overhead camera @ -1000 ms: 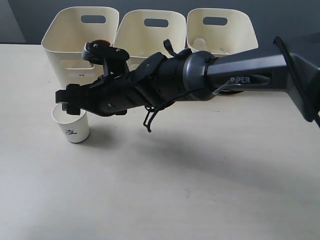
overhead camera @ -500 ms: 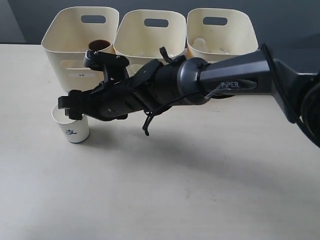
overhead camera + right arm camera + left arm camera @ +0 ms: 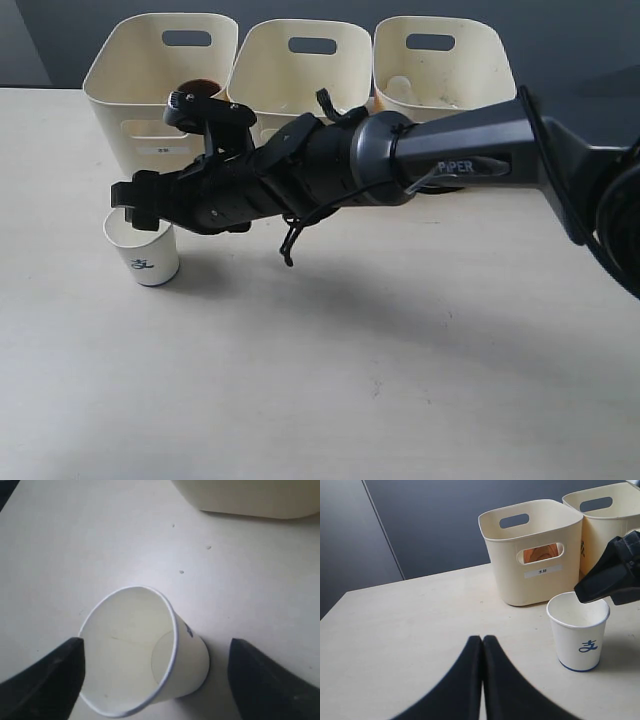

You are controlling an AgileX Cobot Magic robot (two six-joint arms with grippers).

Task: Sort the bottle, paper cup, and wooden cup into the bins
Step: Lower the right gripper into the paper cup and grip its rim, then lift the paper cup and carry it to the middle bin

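The white paper cup [image 3: 148,256] stands upright on the table in front of the left bin [image 3: 125,105]. My right gripper [image 3: 135,203] reaches across and hangs open just above the cup's rim. In the right wrist view the paper cup [image 3: 140,655] lies between the right gripper's [image 3: 156,652] spread fingers, untouched. The reddish-brown wooden cup [image 3: 200,88] sits inside the left bin and shows through that bin's cutout [image 3: 540,554]. My left gripper [image 3: 482,639] is shut and empty, well above the table short of the paper cup [image 3: 579,632]. The bottle is not clearly seen.
The middle bin [image 3: 270,70] and the right bin [image 3: 480,75] stand in a row with the left one along the table's far side. A pale shape [image 3: 398,88] lies in the right bin. The right arm [image 3: 450,155] spans the table in front of the bins.
The right gripper dipped slightly and came back, staying open over the paper cup. The arm behind it shifted a little. The cup has not moved.
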